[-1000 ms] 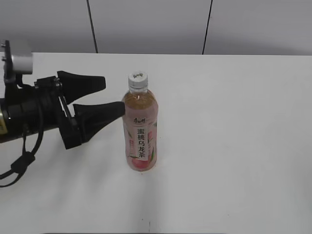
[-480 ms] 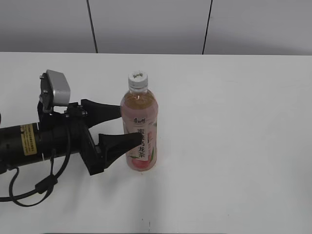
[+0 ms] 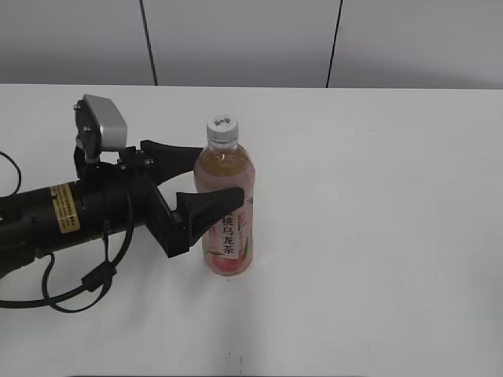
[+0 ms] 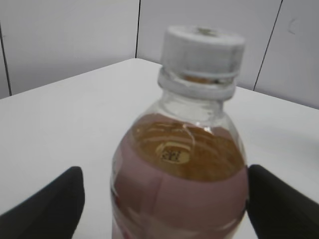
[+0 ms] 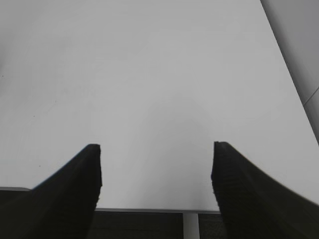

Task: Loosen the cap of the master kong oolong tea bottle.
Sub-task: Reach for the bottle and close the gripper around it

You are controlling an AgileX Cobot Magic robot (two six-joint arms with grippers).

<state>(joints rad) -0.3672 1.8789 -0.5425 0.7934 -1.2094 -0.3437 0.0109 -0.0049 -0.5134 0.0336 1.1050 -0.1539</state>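
The master kong oolong tea bottle (image 3: 229,239) stands upright on the white table (image 3: 377,196); it holds amber tea and has a pink-and-white label. Its white cap (image 3: 222,128) is on the neck. My left gripper (image 3: 218,174) is open, with one black finger behind the bottle's shoulder and one in front of its upper label. The left wrist view shows the bottle (image 4: 179,164) and cap (image 4: 204,47) close up between the fingers of the left gripper (image 4: 164,199), with a gap on the left side. My right gripper (image 5: 157,147) is open and empty over bare table, out of the exterior view.
A grey panelled wall (image 3: 236,39) runs behind the table's far edge. The left arm's body and cable (image 3: 78,212) lie low over the table's left part. The table's near edge (image 5: 149,210) shows in the right wrist view.
My left arm has moved right and forward. Its open fingers, which were left of the bottle, now straddle the bottle's upper body. The bottle has not moved.
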